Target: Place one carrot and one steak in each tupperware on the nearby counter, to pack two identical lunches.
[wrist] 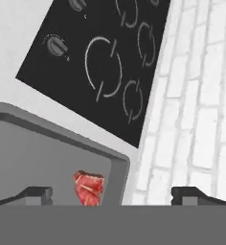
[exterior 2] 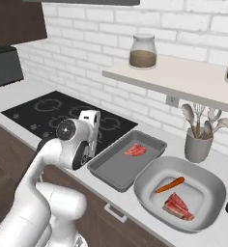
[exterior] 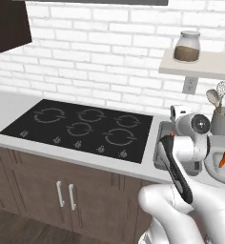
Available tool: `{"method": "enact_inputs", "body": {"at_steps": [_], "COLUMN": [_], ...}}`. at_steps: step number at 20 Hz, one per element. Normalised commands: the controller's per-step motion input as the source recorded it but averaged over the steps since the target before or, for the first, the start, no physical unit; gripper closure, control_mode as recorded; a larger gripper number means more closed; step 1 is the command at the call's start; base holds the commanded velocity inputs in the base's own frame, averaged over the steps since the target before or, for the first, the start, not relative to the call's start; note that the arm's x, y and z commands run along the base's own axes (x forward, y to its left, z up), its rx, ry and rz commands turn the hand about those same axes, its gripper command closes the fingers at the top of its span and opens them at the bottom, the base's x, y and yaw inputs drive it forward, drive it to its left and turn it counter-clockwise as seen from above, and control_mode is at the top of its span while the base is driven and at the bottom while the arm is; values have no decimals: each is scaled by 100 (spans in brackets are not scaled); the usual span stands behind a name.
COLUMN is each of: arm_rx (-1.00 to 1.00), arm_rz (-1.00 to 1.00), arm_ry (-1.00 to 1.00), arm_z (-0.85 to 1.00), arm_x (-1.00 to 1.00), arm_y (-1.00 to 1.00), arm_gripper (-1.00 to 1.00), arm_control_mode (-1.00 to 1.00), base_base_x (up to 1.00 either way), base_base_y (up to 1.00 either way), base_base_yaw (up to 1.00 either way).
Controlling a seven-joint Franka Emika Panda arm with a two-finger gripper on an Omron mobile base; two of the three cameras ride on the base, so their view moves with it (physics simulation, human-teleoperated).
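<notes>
The darker rectangular tupperware [exterior 2: 117, 166] lies on the counter [exterior 2: 135, 205] right of the stovetop, and one steak [exterior 2: 135, 150] rests at its far end. To its right, the lighter oval tupperware [exterior 2: 149, 185] holds a carrot [exterior 2: 170, 184] and another steak [exterior 2: 178, 206]. My gripper [wrist: 112, 196] hangs above the rectangular tray [wrist: 38, 153], open. Its fingertips [wrist: 38, 195] stand wide apart with nothing between them. The steak [wrist: 89, 187] lies below them near the tray's corner. In the left base view my arm hides most of the tray [exterior: 161, 143], while the carrot [exterior: 224, 158] shows at the right edge.
A black stovetop [exterior 2: 53, 113] with ring burners lies left of the tray. A grey utensil holder [exterior 2: 198, 144] stands behind the oval basin. A shelf with a jar [exterior 2: 143, 51] runs along the brick wall, and a black toaster [exterior 2: 5, 65] sits at the far left.
</notes>
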Motion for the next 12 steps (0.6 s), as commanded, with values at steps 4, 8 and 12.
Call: {"method": "enact_inputs", "body": {"at_steps": [4, 8, 12], "arm_rx": [-59, -82, -89], "arm_rz": [67, 65, 62], "arm_ry": [15, 18, 13], "arm_z": [79, 61, 57], "arm_x": [-67, -99, -100], "arm_y": [50, 57, 41], "arm_gripper": [-100, -100, -100], "arm_control_mode": [-100, -100, -100], "base_base_x": [0, 0, 0], "base_base_y": [0, 0, 0], "base_base_yaw": [0, 0, 0]}}
